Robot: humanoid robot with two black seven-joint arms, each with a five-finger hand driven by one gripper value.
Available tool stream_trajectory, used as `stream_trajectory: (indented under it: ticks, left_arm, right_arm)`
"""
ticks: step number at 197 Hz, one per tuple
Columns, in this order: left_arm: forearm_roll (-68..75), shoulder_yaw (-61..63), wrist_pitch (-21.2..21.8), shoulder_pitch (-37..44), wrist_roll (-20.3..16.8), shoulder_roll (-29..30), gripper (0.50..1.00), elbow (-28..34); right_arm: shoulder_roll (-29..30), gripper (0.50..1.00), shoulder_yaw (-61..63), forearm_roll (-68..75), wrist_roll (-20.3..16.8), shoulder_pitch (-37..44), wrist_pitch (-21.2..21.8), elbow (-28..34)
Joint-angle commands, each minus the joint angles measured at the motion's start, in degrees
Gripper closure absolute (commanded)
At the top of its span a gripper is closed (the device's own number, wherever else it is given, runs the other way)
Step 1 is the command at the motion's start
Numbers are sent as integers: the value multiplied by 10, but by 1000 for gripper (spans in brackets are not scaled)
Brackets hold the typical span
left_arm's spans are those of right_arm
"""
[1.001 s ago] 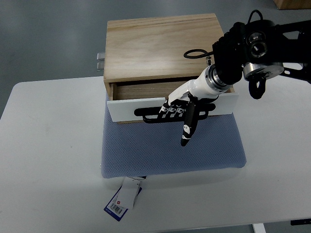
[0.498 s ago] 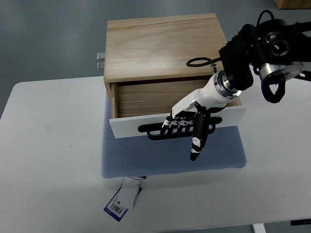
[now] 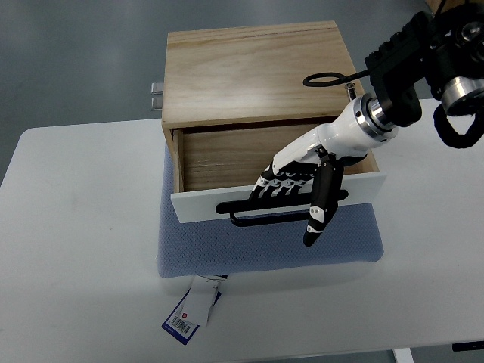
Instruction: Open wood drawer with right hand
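Note:
A light wood box stands at the table's back, on a blue-grey mat. Its drawer is pulled out partway, showing a bare wooden floor inside. The drawer has a white front with a black bar handle. My right hand comes in from the upper right, white with black fingers. Its fingers curl over the front edge onto the handle. The thumb points down over the mat.
A blue and white tag lies on the white table just in front of the mat. A metal bracket sticks out behind the box on the left. The table's near edge runs along the bottom.
The drawer has slid out further toward me, drawn by my right hand on the handle. The hand and forearm have moved toward the lower right with it.

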Motion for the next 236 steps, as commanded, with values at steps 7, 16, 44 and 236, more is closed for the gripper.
stream_trajectory:
  ticks: [7,16,44,236]
  left_arm:
    - [0,0,0,0,0,0,500,0]
    - [1,0,0,0,0,0,500,-1]
    - [2,0,0,0,0,0,500,-2]
    - [1,1,8,0,0,0,500,-1]
  right_arm:
    - [-14,556,51,13,0,25,-4,-10]
    - [-17,556,60,13,0,27,-5,-15]
    - [-43,556,123,12,0,17,-10,-90]
    - [265,556,837,24,357,-555,-61,-639]
